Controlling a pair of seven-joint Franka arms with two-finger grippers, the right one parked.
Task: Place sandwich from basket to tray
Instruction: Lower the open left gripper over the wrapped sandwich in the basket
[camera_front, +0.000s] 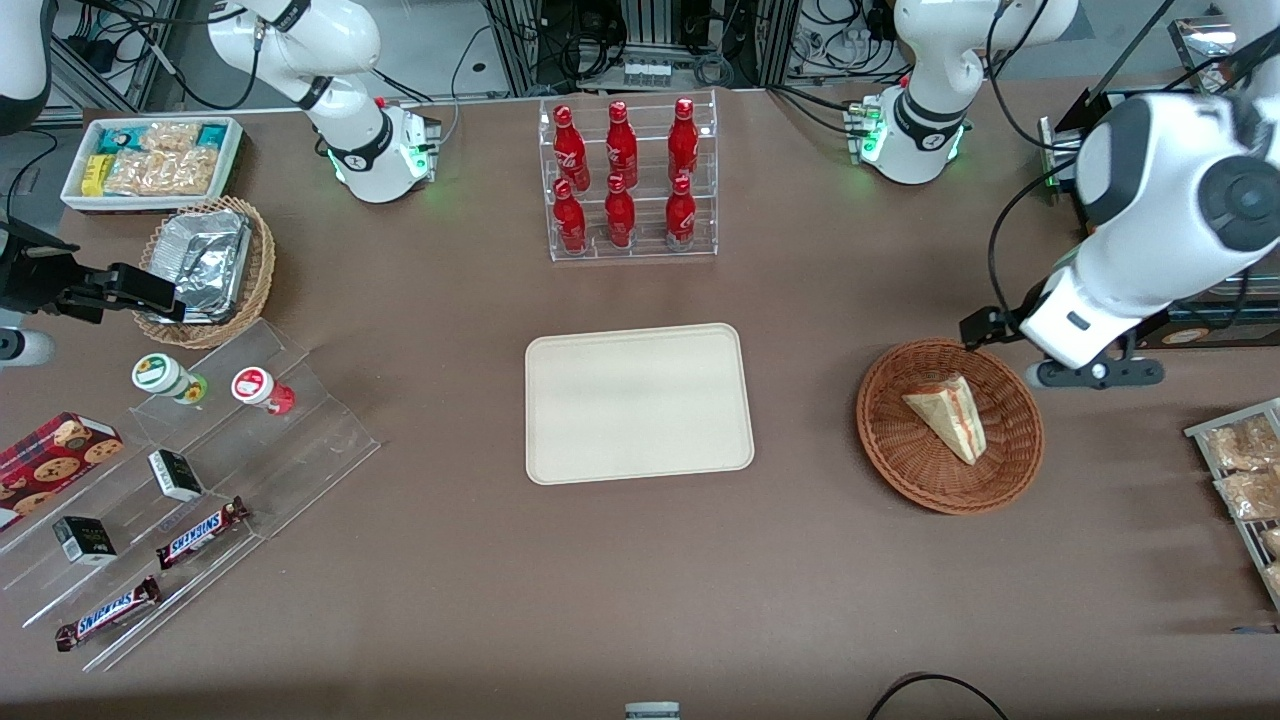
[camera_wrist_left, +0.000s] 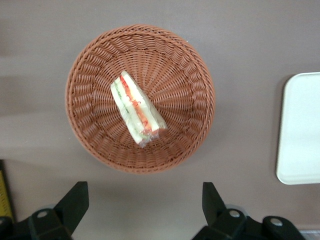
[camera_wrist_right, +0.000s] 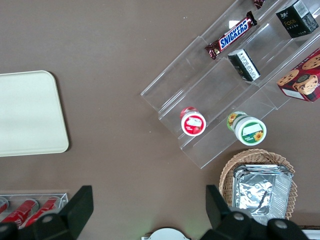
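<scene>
One flat cream rectangular plastic tray (camera_front: 639, 403), rounded corners, low rim, on brown desk (camera_front: 640, 580). One round reddish-brown woven wicker basket (camera_front: 905, 462) toward working arm's end, holding one triangular wrapped white-bread sandwich (camera_front: 950, 416) with red and green filling edge. Left arm's black gripper (camera_wrist_left: 142, 202) hangs above desk beside basket, jaws spread wide, gripping nothing.

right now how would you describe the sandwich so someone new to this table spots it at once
Start at the cream tray mid-table, then look toward the working arm's end to the round reddish-brown basket. The sandwich lies inside it, with the open gripper hovering above the basket's rim. It is the only triangular white-bread wedge here, with red and green filling along one edge; the other wicker basket holds only silver foil.
</scene>
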